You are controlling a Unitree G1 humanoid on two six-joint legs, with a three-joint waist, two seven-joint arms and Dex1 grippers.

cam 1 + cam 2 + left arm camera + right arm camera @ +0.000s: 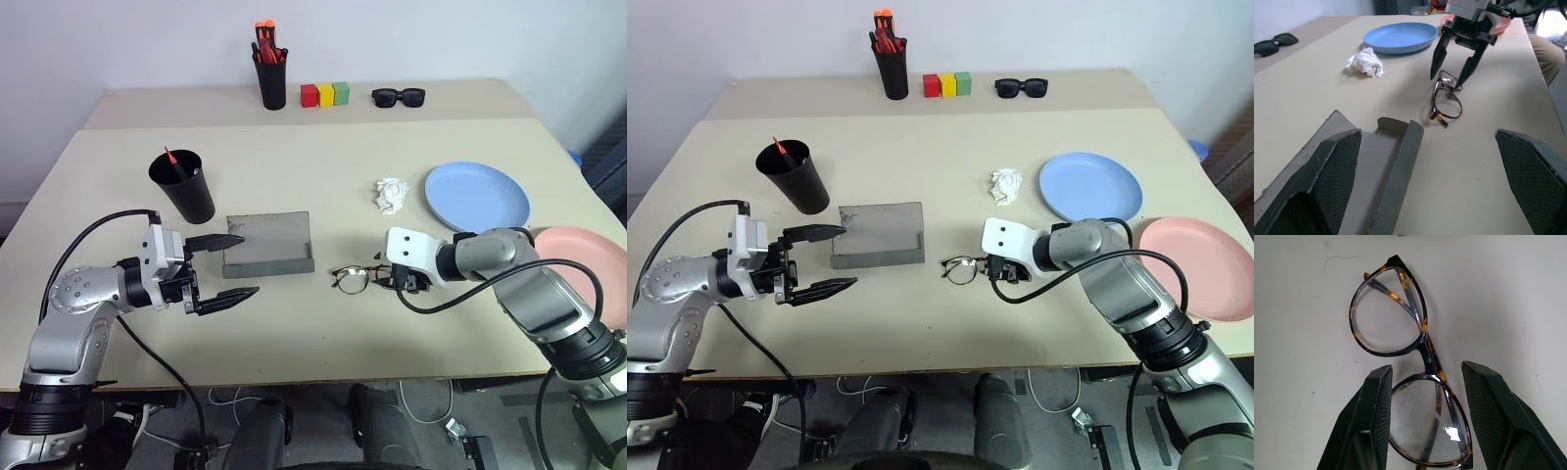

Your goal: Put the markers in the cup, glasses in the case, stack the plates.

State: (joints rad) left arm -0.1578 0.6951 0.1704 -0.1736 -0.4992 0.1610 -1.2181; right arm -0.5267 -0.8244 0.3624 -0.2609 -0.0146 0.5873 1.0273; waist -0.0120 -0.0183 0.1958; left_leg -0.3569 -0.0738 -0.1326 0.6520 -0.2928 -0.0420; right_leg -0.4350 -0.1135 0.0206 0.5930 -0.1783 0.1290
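Bright, even overhead light, soft shadows, sharp focus, small glare on lens.

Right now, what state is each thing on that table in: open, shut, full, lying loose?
case: open, nothing inside.
glasses: folded, on the table, one lens between the right fingers, which stand apart.
cup: upright, a red marker standing in it.
blue plate: bare, unstacked.
pink plate: beside the blue one, unstacked.
left fingers: wide open, holding nothing.
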